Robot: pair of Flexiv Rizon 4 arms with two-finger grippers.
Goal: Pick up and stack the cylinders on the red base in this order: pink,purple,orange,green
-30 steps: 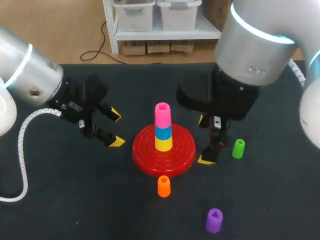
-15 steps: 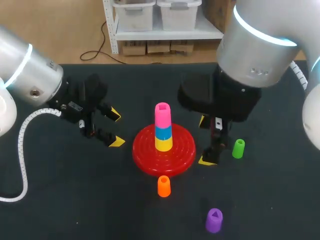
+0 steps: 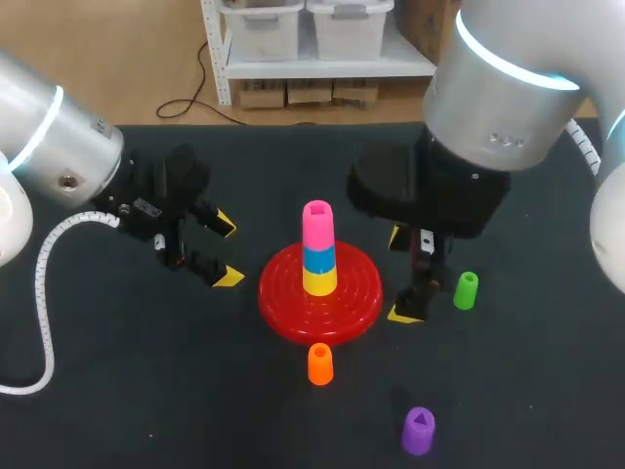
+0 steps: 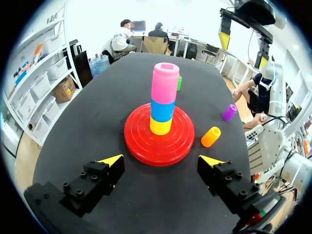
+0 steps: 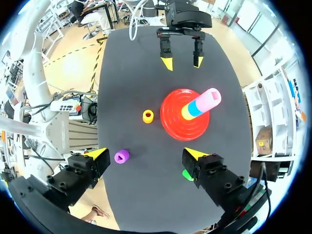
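Finding: the pink cylinder (image 3: 316,227) is already seated on the peg of the red base (image 3: 320,293), on top of a blue piece (image 3: 318,259) and a yellow piece (image 3: 319,281), so I judge the first step done and purple next. The purple cylinder (image 3: 418,431) stands upright on the desk (image 3: 117,391), well apart from the base, towards my right. Orange (image 3: 319,363) stands just in front of the base, and green (image 3: 466,290) is at its right. All three are loose and apart, with room for fingers on each side. My right gripper (image 3: 399,275) hangs between base and green, its fingers spread wide and holding nothing. In its wrist view purple lies beside one finger, so this arm is the better placed for the pick. My left gripper (image 3: 227,251) is likewise spread and empty, level with the base on its left, out of the stack's way.
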